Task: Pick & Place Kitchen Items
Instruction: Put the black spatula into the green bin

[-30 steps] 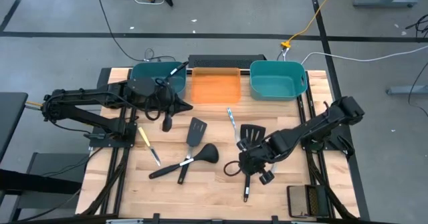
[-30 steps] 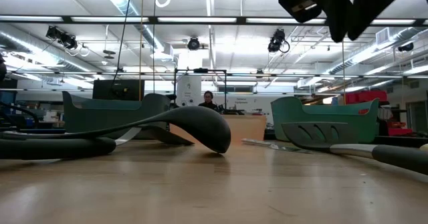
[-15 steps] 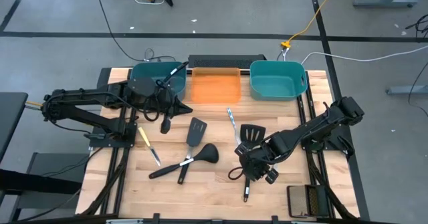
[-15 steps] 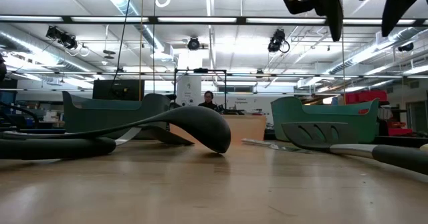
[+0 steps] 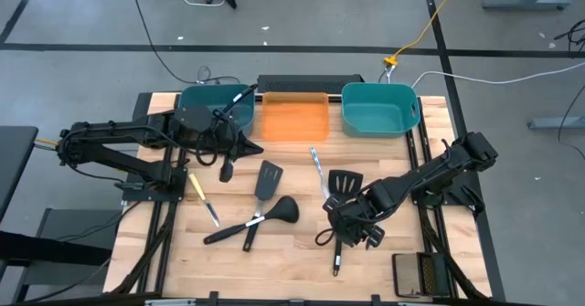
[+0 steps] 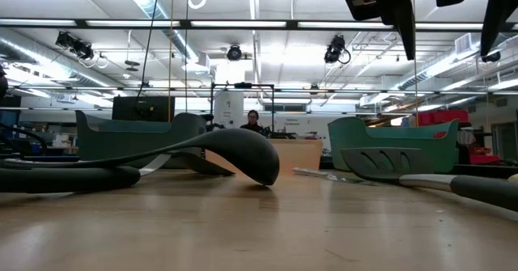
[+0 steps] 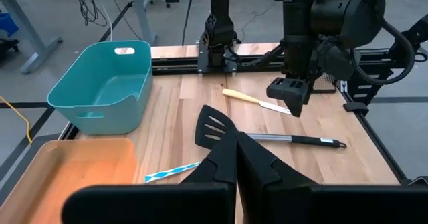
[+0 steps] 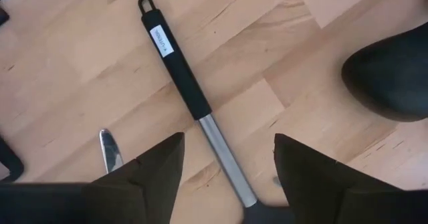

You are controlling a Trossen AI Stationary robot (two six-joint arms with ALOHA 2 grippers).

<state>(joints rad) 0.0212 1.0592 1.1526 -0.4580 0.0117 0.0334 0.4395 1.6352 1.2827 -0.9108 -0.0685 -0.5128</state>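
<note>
On the pale wood table (image 5: 292,251), utensils lie scattered w/ bins at the far edge. Right gripper (image 5: 352,228), fingers wide, hovers over a slotted spatula (image 5: 340,205). Left gripper (image 5: 239,143), fingers together, near the teal bin (image 5: 187,100). Workshop w/ ceiling lights behind.

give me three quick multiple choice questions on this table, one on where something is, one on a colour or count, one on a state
1. Where is the right gripper?
A. over the spatula's handle
B. inside a teal bin
C. off the table

2. What colour is the middle bin?
A. teal
B. orange
C. black

3. How are the right gripper's fingers?
A. shut on a knife
B. shut, empty
C. open

Answers: 1 A, the right wrist view looks down on the handle between the fingers. 2 B, it sits orange between two teal bins. 3 C, a wide gap shows between them.
</note>
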